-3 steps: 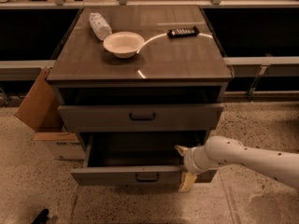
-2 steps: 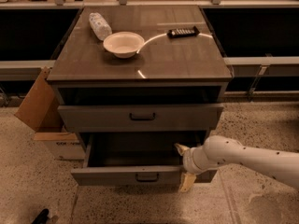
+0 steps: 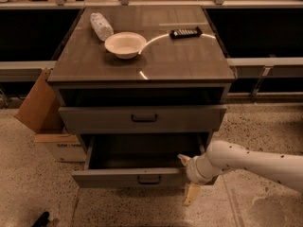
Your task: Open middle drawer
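Middle drawer [image 3: 118, 178] pulled well out of the grey cabinet [image 3: 94, 119] — hand [image 3: 187, 176] at the right end of its front.
The hand's two fingers are spread, one above the front's top edge, one below it; contact cannot be told. Tabletop [image 3: 184, 63]: white bowl [image 3: 125, 44], bottle [image 3: 101, 26] lying just behind it, black keypad device [image 3: 185, 32] well apart. Speckled floor [image 3: 28, 183] — open cardboard box [image 3: 38, 103] beside the cabinet's left side.

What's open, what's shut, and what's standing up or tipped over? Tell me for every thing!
middle drawer: pulled far out, nothing seen inside.
upper drawer: barely out, if at all.
gripper: at the middle drawer's right front end.
bowl: upright, empty.
bottle: lying on its side.
remote: lying flat.
cardboard box: flap open.
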Robot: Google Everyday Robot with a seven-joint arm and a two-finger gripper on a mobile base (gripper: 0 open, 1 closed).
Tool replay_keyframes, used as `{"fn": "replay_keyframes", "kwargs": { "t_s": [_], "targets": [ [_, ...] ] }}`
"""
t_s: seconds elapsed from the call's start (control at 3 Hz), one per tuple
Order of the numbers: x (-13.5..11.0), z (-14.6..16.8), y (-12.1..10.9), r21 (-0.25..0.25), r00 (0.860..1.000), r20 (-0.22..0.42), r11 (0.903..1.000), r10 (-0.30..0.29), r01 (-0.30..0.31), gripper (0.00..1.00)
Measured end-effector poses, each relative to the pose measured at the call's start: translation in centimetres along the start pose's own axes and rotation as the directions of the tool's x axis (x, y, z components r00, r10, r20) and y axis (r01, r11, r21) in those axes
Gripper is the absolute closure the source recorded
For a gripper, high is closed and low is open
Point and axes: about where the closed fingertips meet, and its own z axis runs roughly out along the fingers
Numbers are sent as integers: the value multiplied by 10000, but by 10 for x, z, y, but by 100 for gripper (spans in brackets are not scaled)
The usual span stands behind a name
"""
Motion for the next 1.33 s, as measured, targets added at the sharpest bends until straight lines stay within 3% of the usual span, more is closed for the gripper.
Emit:
{"fn": "replay_keyframes", "kwargs": {
  "t_s": [0.33,0.67,1.33],
  "targets": [
    [6,-1,17,-399,9986,-157,9979,500,-506,18],
    [10,-2,29,-523,9961,-291,9951,828,-842,41],
    [16,-16,49,-23,9901,-461,9912,1323,-1325,87]
  ]
}}
